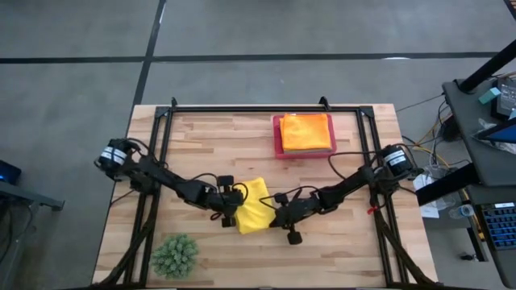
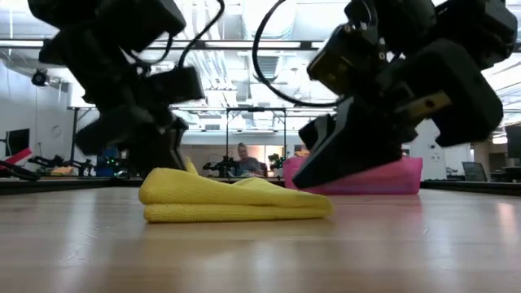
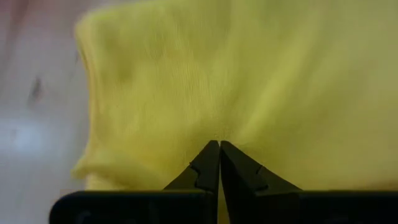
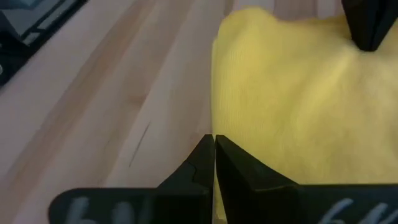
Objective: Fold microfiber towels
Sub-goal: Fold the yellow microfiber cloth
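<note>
A folded yellow towel (image 1: 255, 203) lies flat in the middle of the wooden table, its layers stacked in the low view (image 2: 236, 202). My left gripper (image 1: 231, 213) is shut at the towel's left side, and my right gripper (image 1: 273, 209) is shut at its right side. An orange towel (image 1: 305, 130) lies folded in the pink tray (image 1: 278, 147) at the far side. My left gripper presses its shut fingertips (image 3: 211, 155) on the towel's top face near its left edge (image 3: 205, 124), slanting down from the table's left. The towel lies flat on the table under them. My right gripper touches the towel's right edge (image 4: 227, 124) with its shut fingertips (image 4: 205, 152), slanting down from the table's right, where cloth meets wood. The towel stays flat on the table.
A spiky green plant ball (image 1: 175, 256) sits near the front left corner. The black frame (image 1: 266, 108) runs along the table's far edge and down both sides. Bare wood lies between the towel and the tray and along the near edge.
</note>
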You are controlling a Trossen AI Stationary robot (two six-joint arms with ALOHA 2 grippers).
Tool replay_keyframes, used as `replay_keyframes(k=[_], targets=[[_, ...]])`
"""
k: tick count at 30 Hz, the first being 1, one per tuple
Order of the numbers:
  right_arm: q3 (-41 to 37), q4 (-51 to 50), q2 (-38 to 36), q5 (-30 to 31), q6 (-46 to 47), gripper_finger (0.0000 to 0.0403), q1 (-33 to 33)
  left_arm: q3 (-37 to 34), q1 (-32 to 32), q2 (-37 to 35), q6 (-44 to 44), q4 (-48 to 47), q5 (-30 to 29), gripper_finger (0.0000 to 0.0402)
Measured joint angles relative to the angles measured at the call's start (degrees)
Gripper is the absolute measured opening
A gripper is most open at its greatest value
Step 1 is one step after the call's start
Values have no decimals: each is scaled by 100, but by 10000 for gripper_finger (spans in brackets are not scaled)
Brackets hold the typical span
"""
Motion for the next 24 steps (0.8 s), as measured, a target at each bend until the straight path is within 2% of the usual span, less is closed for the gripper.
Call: replay_keyframes(k=[4, 8, 12, 17, 24], targets=[[0, 15, -126, 106, -160, 9, -40, -2, -18, -321, -34, -15, 122, 0], [24, 23, -144, 330, -250, 9, -214, 30, -106, -588, -46, 61, 488, 0], [92, 42, -78, 499, -225, 9, -451, 48, -295, -649, -53, 428, 737, 0], [168, 22, -24, 789, -234, 9, -705, 38, -497, -440, -336, 746, 766, 0], [394, 25, 211, 816, -159, 9, -1028, 46, -628, 80, -491, 1253, 979, 0]])
